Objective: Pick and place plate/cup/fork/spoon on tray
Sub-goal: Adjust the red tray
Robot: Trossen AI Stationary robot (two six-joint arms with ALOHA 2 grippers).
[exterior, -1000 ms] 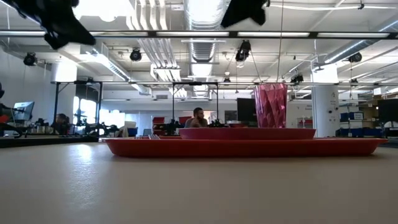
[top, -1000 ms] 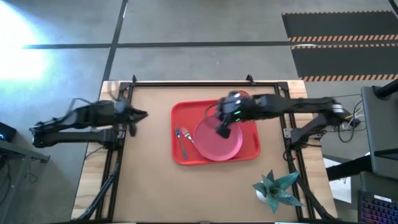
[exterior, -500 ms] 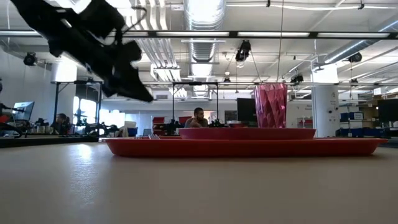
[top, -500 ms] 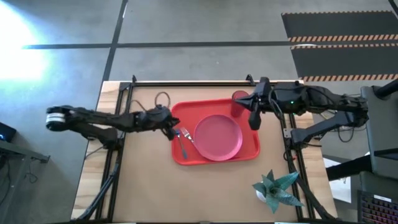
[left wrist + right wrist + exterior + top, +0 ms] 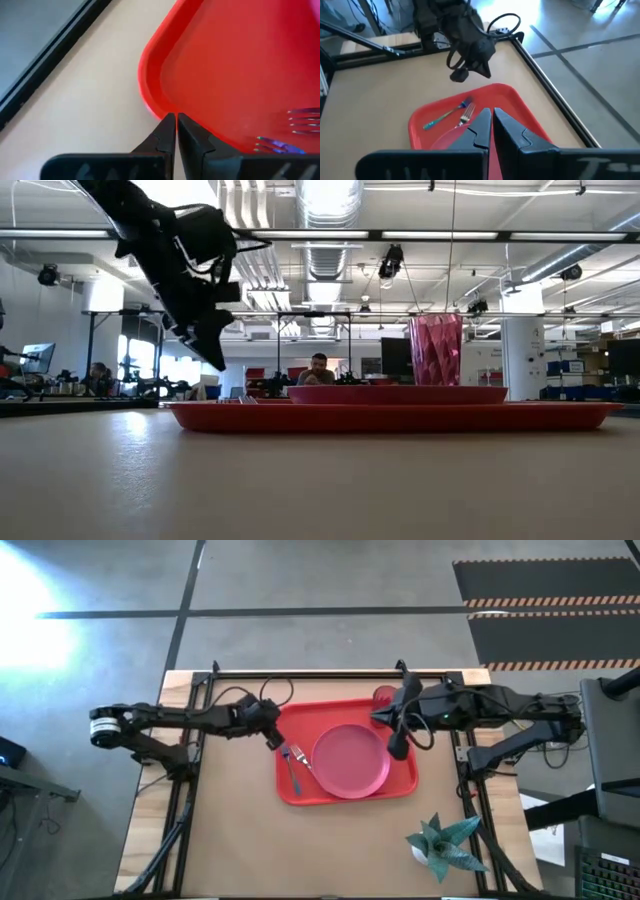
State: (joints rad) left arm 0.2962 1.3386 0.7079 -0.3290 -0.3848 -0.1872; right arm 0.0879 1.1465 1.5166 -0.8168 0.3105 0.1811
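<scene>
The red tray (image 5: 403,780) lies mid-table. The pink plate (image 5: 350,761) rests flat in it, and the ribbed pinkish-red cup (image 5: 435,350) stands upright at the tray's far right corner (image 5: 384,696). The fork (image 5: 466,116) and a second, bluish-handled fork (image 5: 442,119) lie side by side on the tray's left part (image 5: 292,764). My left gripper (image 5: 175,118) is shut and empty. It hovers over the tray's far left corner rim (image 5: 148,98) and shows clear of the tray in the low view (image 5: 214,361). My right gripper (image 5: 491,113) is shut and empty, high above the tray's right part (image 5: 397,751).
A green spiky plant figure (image 5: 446,845) stands near the table's near right corner. A black frame rail (image 5: 300,673) runs along the far edge and down both sides. Bare table lies left of and in front of the tray. A person (image 5: 318,368) sits in the room beyond.
My left gripper has swung from the table's left edge toward the tray and sunk, tipping downward, to the tray's far left corner. My right gripper has gone from above the plate toward the table's right edge and risen. Plate, cup and both forks have stayed put.
</scene>
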